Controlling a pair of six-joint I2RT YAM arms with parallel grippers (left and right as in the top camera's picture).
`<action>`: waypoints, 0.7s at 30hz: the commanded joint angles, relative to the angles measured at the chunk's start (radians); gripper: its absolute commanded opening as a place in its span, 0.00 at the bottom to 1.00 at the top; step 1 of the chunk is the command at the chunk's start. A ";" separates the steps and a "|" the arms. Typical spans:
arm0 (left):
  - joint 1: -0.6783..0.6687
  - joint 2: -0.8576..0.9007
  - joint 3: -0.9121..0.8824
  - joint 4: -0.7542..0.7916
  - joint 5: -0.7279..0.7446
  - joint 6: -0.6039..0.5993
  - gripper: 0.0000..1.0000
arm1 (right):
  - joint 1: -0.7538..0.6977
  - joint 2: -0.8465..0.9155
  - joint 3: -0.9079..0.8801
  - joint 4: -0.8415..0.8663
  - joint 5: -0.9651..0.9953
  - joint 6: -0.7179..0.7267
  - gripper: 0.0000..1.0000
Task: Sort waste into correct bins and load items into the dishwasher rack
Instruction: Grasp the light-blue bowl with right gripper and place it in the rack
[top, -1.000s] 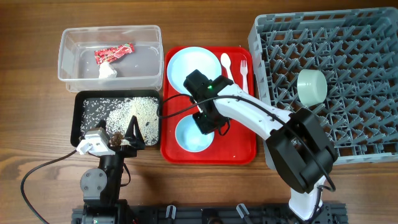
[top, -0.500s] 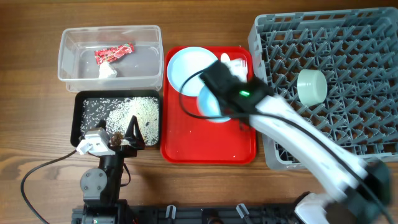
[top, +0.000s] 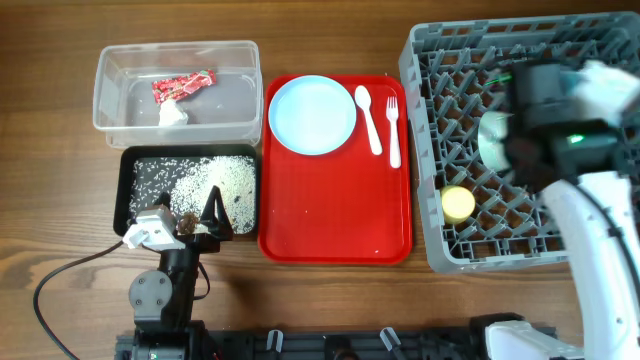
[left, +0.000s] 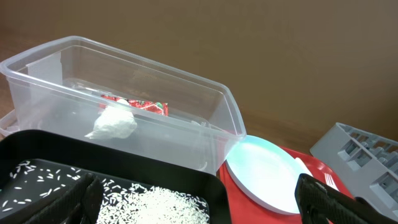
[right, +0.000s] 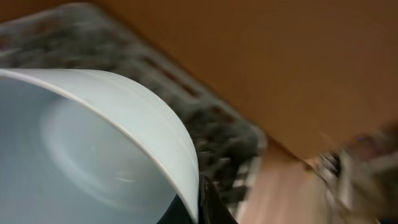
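My right gripper is over the far right of the grey dishwasher rack, shut on the small pale blue bowl. The bowl fills the left half of the right wrist view, its rim pinched by a finger. The mint green bowl and yellow cup sit in the rack. The pale blue plate, white spoon and fork lie on the red tray. My left gripper is open and empty at the front edge of the black tray, which holds rice.
The clear tub at the far left holds the red wrapper and white tissue. The flat red tray lies between the black tray and the rack. In the left wrist view the tub stands behind the black tray.
My right arm has lifted the small blue bowl off the red tray and swung it right, over the rack. The yellow cup now shows in the rack. The left arm has not moved.
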 joint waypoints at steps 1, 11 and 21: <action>0.007 -0.001 -0.002 -0.008 0.008 0.002 1.00 | -0.134 0.060 0.000 0.044 0.041 0.018 0.04; 0.007 -0.001 -0.002 -0.008 0.008 0.002 1.00 | -0.280 0.279 0.000 0.294 0.038 -0.223 0.04; 0.007 -0.001 -0.002 -0.008 0.008 0.002 1.00 | -0.290 0.468 0.000 0.403 0.050 -0.423 0.04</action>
